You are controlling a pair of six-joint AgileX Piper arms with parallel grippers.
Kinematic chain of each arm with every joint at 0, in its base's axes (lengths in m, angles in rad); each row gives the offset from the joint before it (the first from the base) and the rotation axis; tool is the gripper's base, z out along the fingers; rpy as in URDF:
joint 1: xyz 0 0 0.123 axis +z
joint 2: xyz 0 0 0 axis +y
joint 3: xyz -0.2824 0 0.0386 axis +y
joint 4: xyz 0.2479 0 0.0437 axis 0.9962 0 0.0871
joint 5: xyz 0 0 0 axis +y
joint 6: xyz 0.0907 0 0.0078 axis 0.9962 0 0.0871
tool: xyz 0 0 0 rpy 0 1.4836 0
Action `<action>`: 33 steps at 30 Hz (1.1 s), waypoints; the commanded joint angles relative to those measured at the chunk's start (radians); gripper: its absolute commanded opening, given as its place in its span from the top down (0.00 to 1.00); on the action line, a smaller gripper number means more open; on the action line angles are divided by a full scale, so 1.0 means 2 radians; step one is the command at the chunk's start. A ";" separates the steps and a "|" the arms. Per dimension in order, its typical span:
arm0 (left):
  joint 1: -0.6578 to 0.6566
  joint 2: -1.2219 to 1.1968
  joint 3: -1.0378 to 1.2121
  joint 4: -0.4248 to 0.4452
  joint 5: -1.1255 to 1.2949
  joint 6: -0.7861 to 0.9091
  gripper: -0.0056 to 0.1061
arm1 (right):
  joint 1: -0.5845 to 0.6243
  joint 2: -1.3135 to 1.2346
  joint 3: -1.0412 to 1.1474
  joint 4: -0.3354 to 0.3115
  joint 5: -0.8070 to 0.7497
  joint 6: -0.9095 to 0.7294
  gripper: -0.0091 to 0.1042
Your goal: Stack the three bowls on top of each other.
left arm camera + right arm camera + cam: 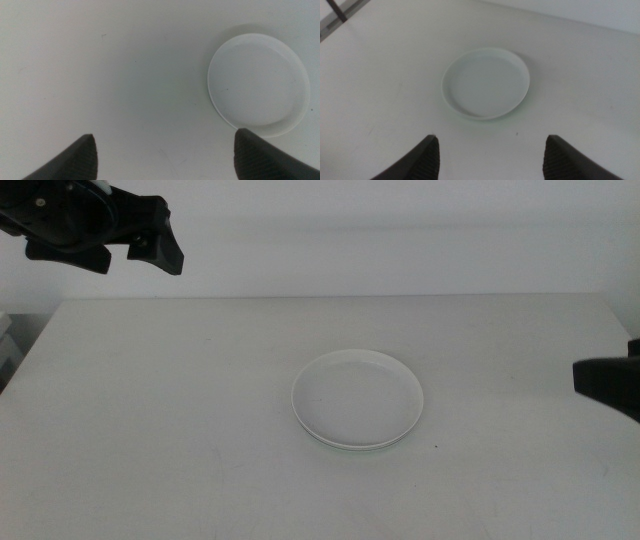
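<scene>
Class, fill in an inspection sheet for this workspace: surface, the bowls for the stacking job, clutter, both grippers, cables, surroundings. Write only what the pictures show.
Surface: white table, a few faint specks, otherwise bare around the bowls.
Job's things: one round pile of bowls near the table's middle; the top bowl looks white, with a second rim edge showing just below it. How many bowls are nested cannot be told.
Clutter: nothing seen.
Grippers: left gripper raised at the far left, jaws open and empty, the bowls off to one side in its wrist view. Right gripper at the table's right edge, jaws open and empty, facing the bowls.
Cables: nothing seen.
Surroundings: plain pale wall behind the table.
</scene>
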 commanded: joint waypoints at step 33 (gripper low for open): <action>0.000 -0.285 0.276 0.044 -0.226 0.007 0.01 | -0.073 0.075 -0.056 -0.110 -0.114 0.080 0.46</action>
